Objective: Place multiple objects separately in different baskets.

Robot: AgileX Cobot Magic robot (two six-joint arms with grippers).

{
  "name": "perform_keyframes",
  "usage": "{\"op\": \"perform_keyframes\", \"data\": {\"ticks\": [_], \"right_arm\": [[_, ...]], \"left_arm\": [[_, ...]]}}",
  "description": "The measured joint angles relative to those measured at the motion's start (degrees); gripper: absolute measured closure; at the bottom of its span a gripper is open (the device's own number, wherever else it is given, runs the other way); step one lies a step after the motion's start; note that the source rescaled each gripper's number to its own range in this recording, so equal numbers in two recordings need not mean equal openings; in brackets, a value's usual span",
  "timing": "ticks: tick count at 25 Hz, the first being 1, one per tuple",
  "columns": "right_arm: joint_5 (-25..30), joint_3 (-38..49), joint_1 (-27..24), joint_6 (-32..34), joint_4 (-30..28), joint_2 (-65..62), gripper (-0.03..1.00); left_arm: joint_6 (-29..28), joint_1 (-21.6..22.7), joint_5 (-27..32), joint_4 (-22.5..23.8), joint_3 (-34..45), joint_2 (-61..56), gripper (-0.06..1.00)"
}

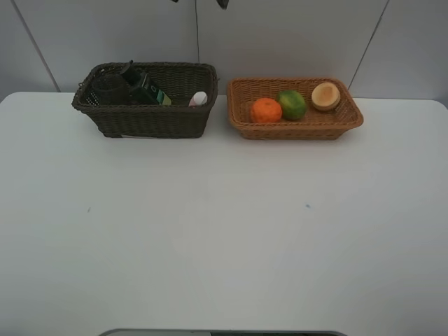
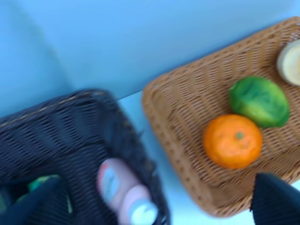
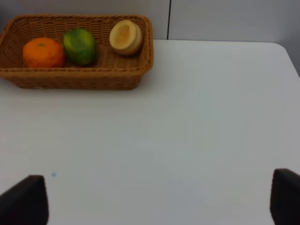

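Note:
The dark brown basket [image 1: 150, 119] stands at the back left and holds a dark pump bottle [image 1: 145, 89], a cup [image 1: 110, 89] that looks dark in its shade, and a pink spray bottle [image 1: 199, 99]. The tan basket [image 1: 301, 126] stands at the back right and holds an orange [image 1: 266, 110], a green fruit [image 1: 292, 103] and a pale peach-like fruit [image 1: 325, 96]. My left gripper [image 2: 150, 206] is open and empty, high over the gap between the baskets, above the spray bottle [image 2: 124, 192]. My right gripper [image 3: 154, 201] is open and empty over the table, in front of the tan basket [image 3: 79, 77].
The white table [image 1: 224, 231] stretches forward from the baskets to its near edge. A grey panelled wall [image 1: 280, 35] rises right behind the baskets. Small dark parts [image 1: 222, 3] show at the top edge of the exterior view.

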Motion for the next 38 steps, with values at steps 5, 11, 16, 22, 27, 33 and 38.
{"op": "perform_keyframes", "data": {"ticks": [5,11,16,22,27,33,38], "right_arm": [[0.0,0.0,0.0,0.0,0.0,0.0,-0.03],[0.0,0.0,0.0,0.0,0.0,0.0,-0.03],[0.0,0.0,0.0,0.0,0.0,0.0,-0.03],[0.0,0.0,0.0,0.0,0.0,0.0,-0.03],[0.0,0.0,0.0,0.0,0.0,0.0,-0.03],[0.0,0.0,0.0,0.0,0.0,0.0,-0.03],[0.0,0.0,0.0,0.0,0.0,0.0,-0.03]], "left_arm": [[0.04,5.88,-1.54,0.0,14.31,-11.93,-0.06],[0.04,14.14,-4.41,0.0,33.49,-29.32,-0.06],[1.51,20.36,-5.2,0.0,48.05,-45.36,-0.06],[2.95,23.94,-5.09,0.05,61.05,-64.46,-0.06],[3.0,24.18,-0.35,-0.37,67.95,-79.71,-0.06],[3.0,24.18,11.39,-0.44,72.75,-95.52,-0.06],[3.0,24.18,13.57,-0.44,78.02,-108.46,-0.06]]}}
